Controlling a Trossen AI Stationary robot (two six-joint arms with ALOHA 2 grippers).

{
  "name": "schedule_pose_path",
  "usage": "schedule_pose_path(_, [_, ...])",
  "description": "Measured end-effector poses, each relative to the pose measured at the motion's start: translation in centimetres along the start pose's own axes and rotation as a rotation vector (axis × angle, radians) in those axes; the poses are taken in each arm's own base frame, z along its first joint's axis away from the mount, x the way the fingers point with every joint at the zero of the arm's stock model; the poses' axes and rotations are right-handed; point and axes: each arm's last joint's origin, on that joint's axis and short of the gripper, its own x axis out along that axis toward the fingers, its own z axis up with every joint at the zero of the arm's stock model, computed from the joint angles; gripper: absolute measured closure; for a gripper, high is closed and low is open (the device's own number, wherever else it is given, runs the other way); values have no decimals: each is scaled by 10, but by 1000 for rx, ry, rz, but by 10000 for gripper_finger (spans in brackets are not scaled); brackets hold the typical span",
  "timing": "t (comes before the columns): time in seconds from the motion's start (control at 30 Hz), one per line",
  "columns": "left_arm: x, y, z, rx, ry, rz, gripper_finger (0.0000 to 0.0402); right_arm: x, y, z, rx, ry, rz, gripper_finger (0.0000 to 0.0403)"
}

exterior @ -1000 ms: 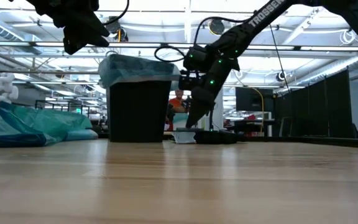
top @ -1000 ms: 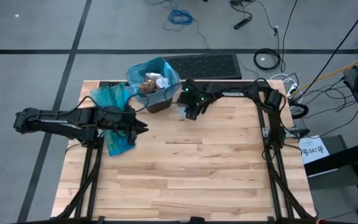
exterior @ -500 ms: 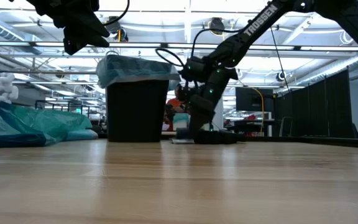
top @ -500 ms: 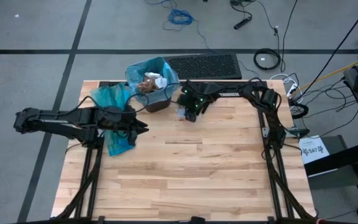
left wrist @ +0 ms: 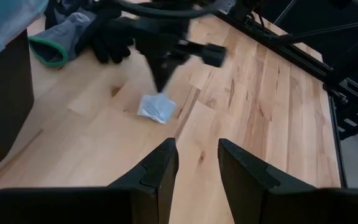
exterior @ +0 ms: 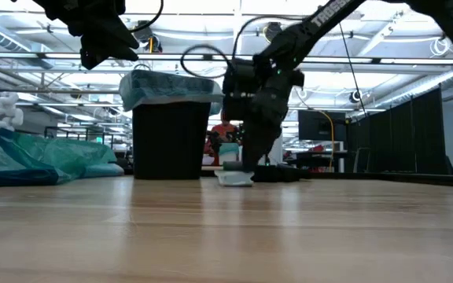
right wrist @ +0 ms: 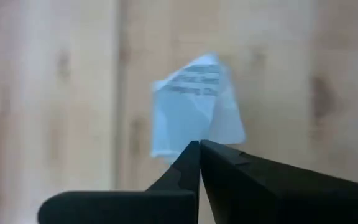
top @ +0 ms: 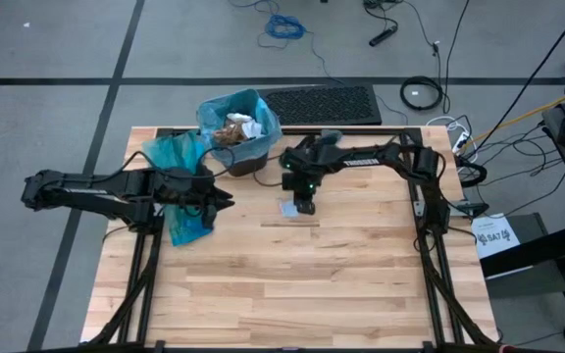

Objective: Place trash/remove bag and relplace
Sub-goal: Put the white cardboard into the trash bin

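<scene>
A black bin (top: 253, 157) with a teal liner stands at the table's far side, with crumpled trash (top: 238, 127) inside. A pale blue-white paper scrap (top: 289, 208) lies on the wood in front of it. My right gripper (top: 302, 206) points steeply down at the scrap, shut at its edge. My left gripper (left wrist: 197, 162) hovers open over the table's left part with nothing between its fingers. Below it lies a loose teal bag (top: 179, 191). My right gripper pinches the scrap's near edge (right wrist: 194, 138) between its two fingertips. The fingers slant down from the table's right and far side. The rest of the scrap (left wrist: 156, 107) lies crumpled on the table beyond the fingertips.
Black gloves (left wrist: 86, 37) lie at the far edge to the right of the bin. The teal bag (exterior: 46, 161) is heaped at the left. A keyboard (top: 327, 103) sits beyond the far edge. Bare wood (top: 302, 275) fills the near half.
My right gripper has swung from beside the bin toward the table's near edge and a little down, tipped more steeply, and shut. The scrap has slid along the table with it, away from the bin.
</scene>
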Motion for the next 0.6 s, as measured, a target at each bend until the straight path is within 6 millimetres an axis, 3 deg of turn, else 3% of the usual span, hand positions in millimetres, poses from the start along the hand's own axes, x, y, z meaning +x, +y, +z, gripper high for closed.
schedule_pose_path(0.13, [0,0,0,0,-2,3,281,-1,21,5,-4,-3,12,399])
schedule_pose_path(0.33, [0,0,0,25,-1,3,281,3,35,7,23,2,24,390])
schedule_pose_path(0.6, [0,0,0,26,2,-2,281,5,42,8,131,8,35,303])
